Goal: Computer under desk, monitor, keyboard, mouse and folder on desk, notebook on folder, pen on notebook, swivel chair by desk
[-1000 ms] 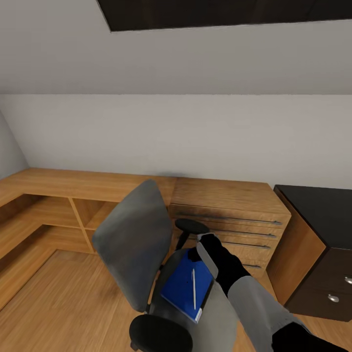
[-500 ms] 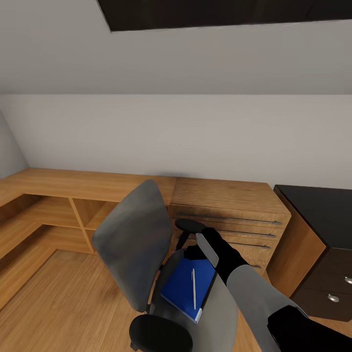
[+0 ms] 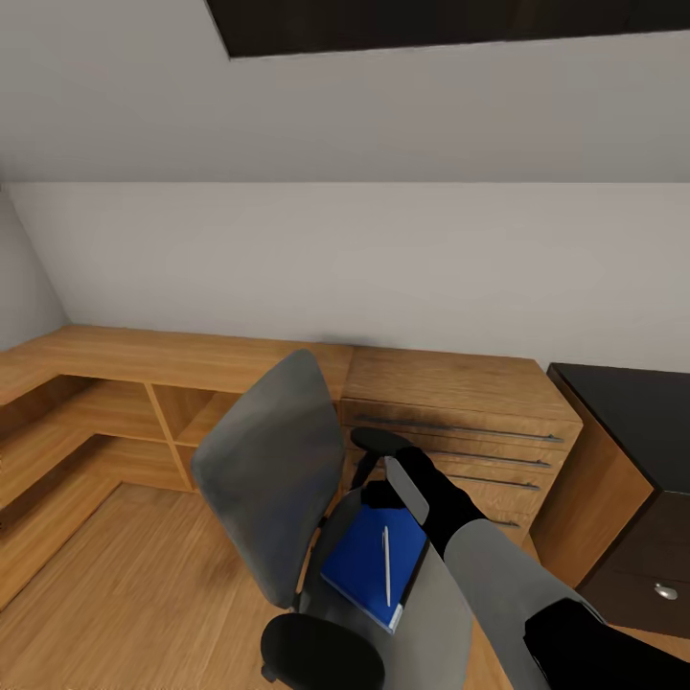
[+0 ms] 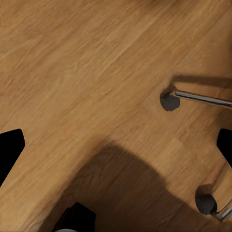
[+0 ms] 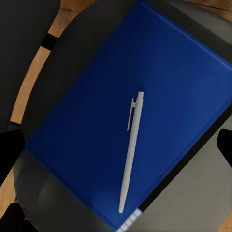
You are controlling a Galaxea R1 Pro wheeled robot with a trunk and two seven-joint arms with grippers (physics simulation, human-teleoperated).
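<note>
The swivel chair (image 3: pixel 254 479) stands before me with its grey back turned left, its seat (image 5: pixel 203 193) under a flat blue folder (image 3: pixel 364 556) (image 5: pixel 96 121). A white pen (image 3: pixel 387 565) (image 5: pixel 131 150) lies lengthwise on the folder. My right gripper (image 3: pixel 391 494) (image 5: pixel 117 147) hovers open just above the folder's far end, near the chair's far black armrest (image 3: pixel 379 443), its fingertips (image 5: pixel 9 150) wide apart and holding nothing. My left gripper (image 4: pixel 117 147) is open over the wood floor beside the chair's chrome base leg (image 4: pixel 200 99) and castors (image 4: pixel 169 100).
Low oak shelving (image 3: pixel 105 402) and oak drawers (image 3: pixel 460 422) run along the wall behind the chair. A black-topped unit with dark knobbed drawers (image 3: pixel 637 431) stands at the right. The near black armrest (image 3: pixel 321 652) is close below. Light wood floor (image 3: pixel 144 585) spreads left.
My right gripper has edged a little farther over the folder toward the far armrest. The whole picture has shifted slightly, so the camera moved; chair, folder and pen lie as before.
</note>
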